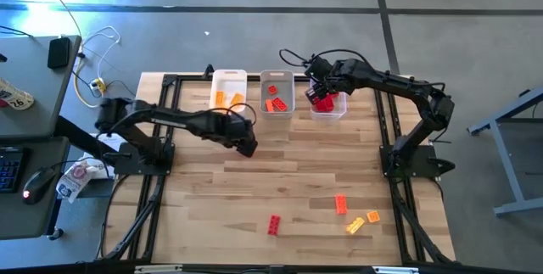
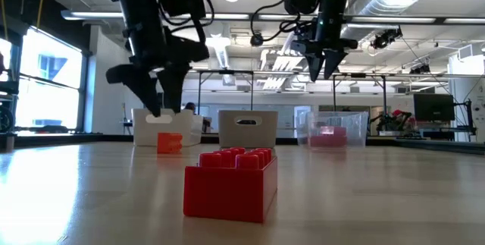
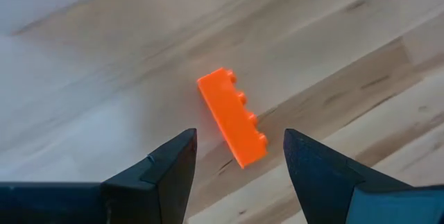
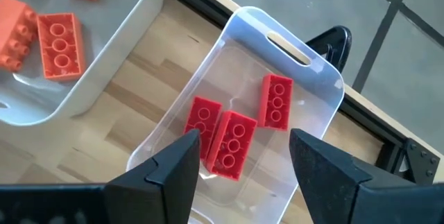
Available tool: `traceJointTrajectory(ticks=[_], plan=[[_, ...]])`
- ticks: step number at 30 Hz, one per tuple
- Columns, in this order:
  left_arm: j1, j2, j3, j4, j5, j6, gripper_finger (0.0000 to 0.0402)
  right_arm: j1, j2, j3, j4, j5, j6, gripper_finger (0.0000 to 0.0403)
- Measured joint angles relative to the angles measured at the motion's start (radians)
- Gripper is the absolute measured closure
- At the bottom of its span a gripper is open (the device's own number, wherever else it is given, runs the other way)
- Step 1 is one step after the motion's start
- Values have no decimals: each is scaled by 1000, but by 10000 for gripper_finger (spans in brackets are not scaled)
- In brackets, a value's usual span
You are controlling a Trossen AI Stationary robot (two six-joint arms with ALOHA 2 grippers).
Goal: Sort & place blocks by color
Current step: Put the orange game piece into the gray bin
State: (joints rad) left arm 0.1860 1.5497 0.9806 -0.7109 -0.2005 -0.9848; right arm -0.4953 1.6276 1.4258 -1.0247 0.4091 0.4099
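Pale wooden planks made up the desk [image 1: 280, 172], with three small plastic bins lined along its far edge: a white bin [image 1: 228, 90], a grey bin [image 1: 277, 92] and a clear bin [image 1: 329, 104]. The left tool [image 3: 239, 156] hovered just in front of the white bin with its jaws spread and nothing between them, looking down on a small orange studded plastic brick [image 3: 232, 116] that lay flat on the desk, angled across the gap of the jaws. The right tool [image 4: 239, 156] hung over the clear bin, jaws likewise apart and empty, above three red studded bricks [image 4: 234, 143] resting inside. Orange-red bricks [image 4: 60, 41] sat in the grey bin beside it. Well apart at the near edge lay a red brick [image 1: 274, 225], an orange-red brick [image 1: 340, 204] and two yellow-orange bricks [image 1: 361, 221], not yet sorted.

The step in hand looked to be the left tool's pickup of the orange brick. To do it well, the wrist should probably turn until the jaws squared with the brick's long sides, descend centred over it, and close on the smooth flanks rather than corners, lest it twist or skid away.
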Motion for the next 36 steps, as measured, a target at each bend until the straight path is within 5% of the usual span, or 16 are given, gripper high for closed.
traceJointTrajectory(ticks=[14,22,33,36], plan=[[3,173,0,78,18,4,197,1,0,0,-7,2,0,194],[3,223,0,96,40,172,202,17,0,0,-77,-76,2,194],[17,220,0,117,67,295,329,185,0,-1,-248,-105,-22,194],[24,220,0,124,67,322,336,231,0,-1,-297,-105,-12,194]])
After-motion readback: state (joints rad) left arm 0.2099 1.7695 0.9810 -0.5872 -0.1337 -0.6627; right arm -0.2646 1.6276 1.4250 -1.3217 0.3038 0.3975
